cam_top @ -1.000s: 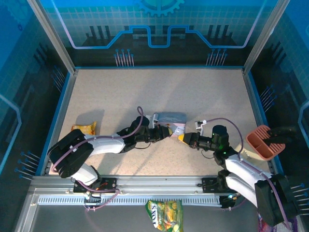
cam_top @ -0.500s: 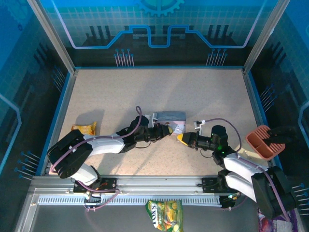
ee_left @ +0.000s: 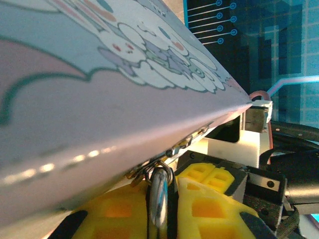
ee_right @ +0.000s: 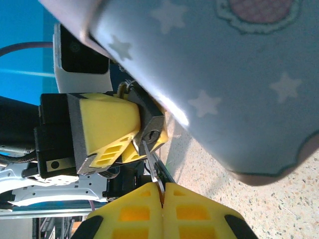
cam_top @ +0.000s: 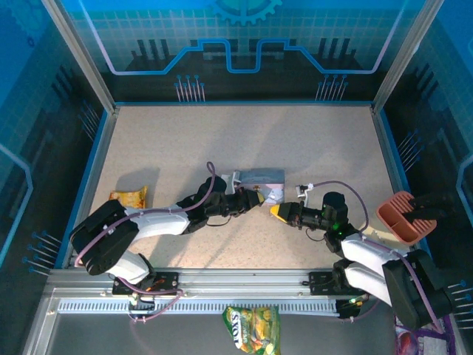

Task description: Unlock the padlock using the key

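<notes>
Left gripper point(cam_top: 259, 198) clamps the padlock point(ee_right: 148, 122) by the tin point(ee_right: 224, 74); right gripper point(ee_right: 162, 191) pinches the key point(ee_right: 153, 162), slanting toward eleven o'clock at the keyway point(ee_right: 152, 135). We square it up, then push gently.

Glossy printed tin point(ee_right: 224, 74), dull metal padlock point(ee_right: 152, 130)

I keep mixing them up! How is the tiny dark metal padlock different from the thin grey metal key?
The tiny dark metal padlock is a chunky block with a keyhole; the thin grey metal key is a flat sliver. The padlock sits in the left gripper beside the lilac cartoon tin; the key is pinched in the right gripper, pointing at that keyhole. Both are small, metal and gripped.
</notes>
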{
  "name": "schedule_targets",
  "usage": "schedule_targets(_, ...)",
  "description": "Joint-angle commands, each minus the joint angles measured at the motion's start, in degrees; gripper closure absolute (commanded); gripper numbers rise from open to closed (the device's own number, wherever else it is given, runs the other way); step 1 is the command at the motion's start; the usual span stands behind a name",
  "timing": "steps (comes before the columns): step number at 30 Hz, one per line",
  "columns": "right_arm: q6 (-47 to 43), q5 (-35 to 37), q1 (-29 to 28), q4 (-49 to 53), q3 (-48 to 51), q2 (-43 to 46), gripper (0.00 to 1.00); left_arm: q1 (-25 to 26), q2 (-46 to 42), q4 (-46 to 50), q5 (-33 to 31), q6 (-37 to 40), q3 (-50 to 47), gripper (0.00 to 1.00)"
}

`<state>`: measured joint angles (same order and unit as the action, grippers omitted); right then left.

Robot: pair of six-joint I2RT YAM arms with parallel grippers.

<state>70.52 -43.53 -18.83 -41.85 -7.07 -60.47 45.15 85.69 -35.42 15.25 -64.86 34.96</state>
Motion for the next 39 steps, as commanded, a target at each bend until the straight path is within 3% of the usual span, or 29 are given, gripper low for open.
schedule_targets(1,-0.5,0.2,-0.8,-1.5,0.0,-0.8,1.00,-0.4,-3.4,-6.8,-0.1,0.5,0.7,0.95)
schedule_targets(39,2.3,0.5,-0.8,-5.5,-0.2,-0.6,1.00,1.5,-2.9,-6.7,1.4,1.2,1.5,0.94)
